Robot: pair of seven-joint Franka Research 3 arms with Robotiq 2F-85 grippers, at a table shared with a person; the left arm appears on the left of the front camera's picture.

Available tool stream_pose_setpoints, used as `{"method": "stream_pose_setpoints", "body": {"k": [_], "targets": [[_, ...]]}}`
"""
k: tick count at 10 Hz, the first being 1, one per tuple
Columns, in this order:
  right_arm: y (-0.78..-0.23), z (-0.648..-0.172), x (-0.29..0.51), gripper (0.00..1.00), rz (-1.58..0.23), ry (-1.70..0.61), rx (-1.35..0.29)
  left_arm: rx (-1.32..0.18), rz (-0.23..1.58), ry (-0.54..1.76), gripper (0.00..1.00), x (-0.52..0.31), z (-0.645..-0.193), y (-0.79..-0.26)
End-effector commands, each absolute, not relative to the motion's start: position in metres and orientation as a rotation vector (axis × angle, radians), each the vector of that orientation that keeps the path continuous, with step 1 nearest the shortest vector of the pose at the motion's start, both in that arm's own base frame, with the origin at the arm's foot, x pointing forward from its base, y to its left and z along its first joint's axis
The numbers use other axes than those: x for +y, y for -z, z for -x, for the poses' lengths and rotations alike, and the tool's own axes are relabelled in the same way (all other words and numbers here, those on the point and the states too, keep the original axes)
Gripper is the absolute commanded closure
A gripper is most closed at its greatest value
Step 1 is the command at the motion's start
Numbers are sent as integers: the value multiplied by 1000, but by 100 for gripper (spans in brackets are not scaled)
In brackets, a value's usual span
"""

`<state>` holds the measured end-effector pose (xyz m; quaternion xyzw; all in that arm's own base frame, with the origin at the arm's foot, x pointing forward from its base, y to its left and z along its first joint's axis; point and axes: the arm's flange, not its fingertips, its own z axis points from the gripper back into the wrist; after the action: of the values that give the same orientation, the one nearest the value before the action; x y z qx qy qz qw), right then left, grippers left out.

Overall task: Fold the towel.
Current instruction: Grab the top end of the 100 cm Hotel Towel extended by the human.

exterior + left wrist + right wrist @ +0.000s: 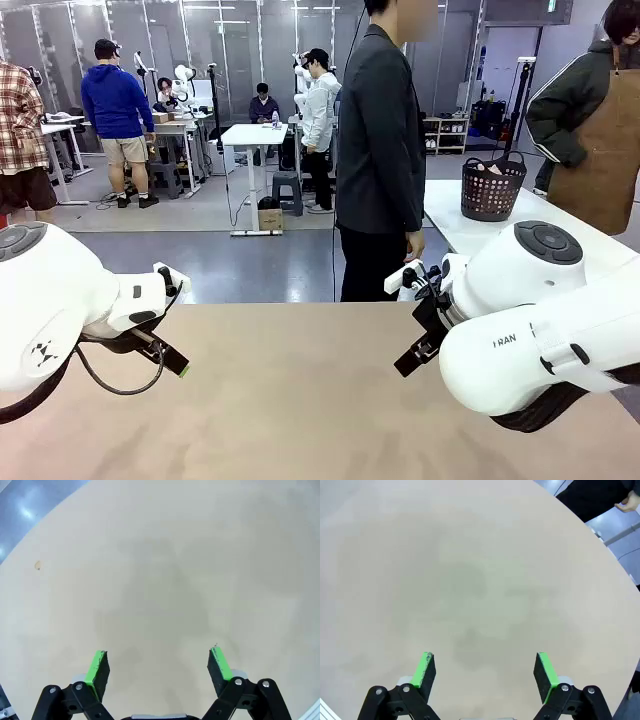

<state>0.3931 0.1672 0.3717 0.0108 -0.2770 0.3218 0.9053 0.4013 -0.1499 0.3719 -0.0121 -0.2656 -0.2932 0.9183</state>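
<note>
The towel is not on the beige table (290, 400). A pale pinkish bit shows at the rim of the dark basket (491, 190) on the white table at the far right, too small to tell what it is. My left gripper (172, 358) hangs low over the table's left side. In its wrist view the left gripper (157, 655) is open over bare tabletop with nothing between its green pads (96, 666). My right gripper (412, 355) hovers over the right side. The right gripper (485, 656) is also open and holds nothing.
A person in a dark jacket (378, 150) stands at the table's far edge, one hand (415, 245) hanging by the side; that hand (627, 502) shows past the table edge in the right wrist view. A person in a brown apron (600, 140) stands behind the basket.
</note>
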Motion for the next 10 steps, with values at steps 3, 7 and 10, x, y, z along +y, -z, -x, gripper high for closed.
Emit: {"method": "stream_pose_setpoints", "body": {"k": [3, 7, 10], "targets": [[-372, -393, 167, 0, -22, -665, -572, -546, 25, 603, 0, -150, -401, -372], [-372, -393, 167, 0, -22, -665, -572, -546, 25, 603, 0, -150, -401, -372], [-372, -393, 167, 0, -22, -665, -572, -546, 25, 603, 0, -150, -401, -372]]}}
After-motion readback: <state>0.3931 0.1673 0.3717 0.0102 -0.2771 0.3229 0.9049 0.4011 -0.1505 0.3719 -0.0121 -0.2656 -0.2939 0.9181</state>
